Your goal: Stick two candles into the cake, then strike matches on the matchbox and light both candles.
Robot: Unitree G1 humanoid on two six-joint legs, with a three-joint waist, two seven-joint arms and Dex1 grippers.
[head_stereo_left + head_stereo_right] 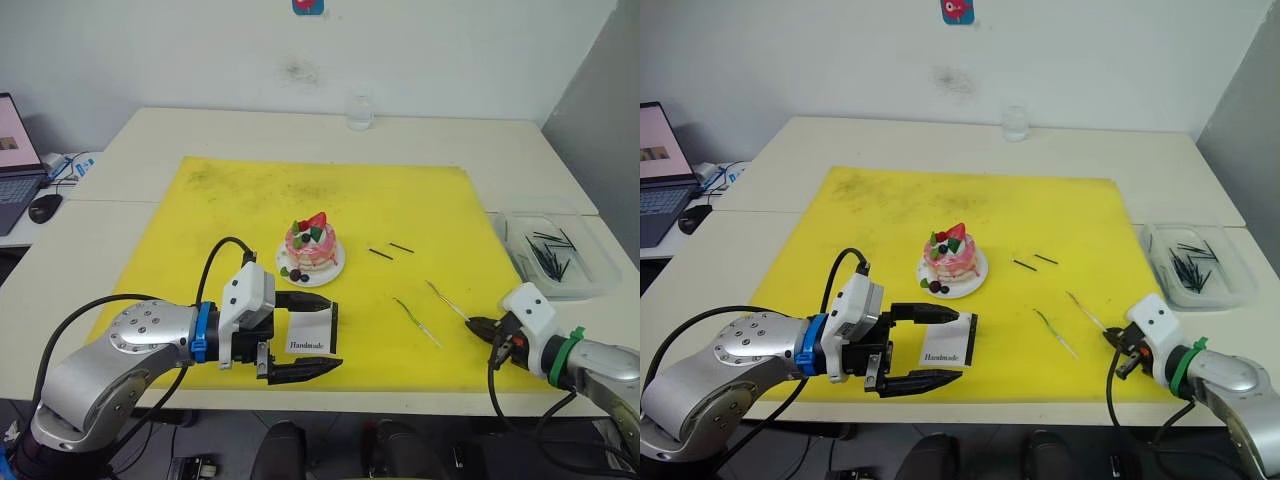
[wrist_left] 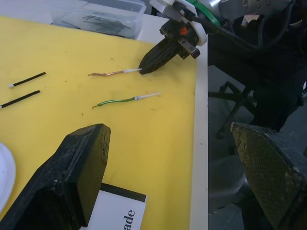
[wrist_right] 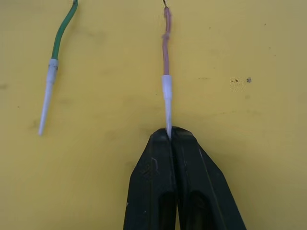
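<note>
Right wrist view: the pinkish candle's (image 3: 166, 72) white tip is pinched between the right gripper's (image 3: 171, 136) closed fingers on the yellow mat (image 1: 230, 215). The matchbox (image 1: 308, 335) is below the left gripper's (image 1: 334, 335) wide-open fingers, beside the cake (image 1: 311, 247).

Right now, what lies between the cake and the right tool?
In the left eye view, two matches and the greenish candle lie between the cake and the right tool, which pinches the pinkish candle.

two candles (image 1: 417, 321) (image 1: 446, 301), two loose matches (image 1: 402, 247) (image 1: 379, 254), one cake (image 1: 311, 247), one matchbox (image 1: 309, 333)
</note>
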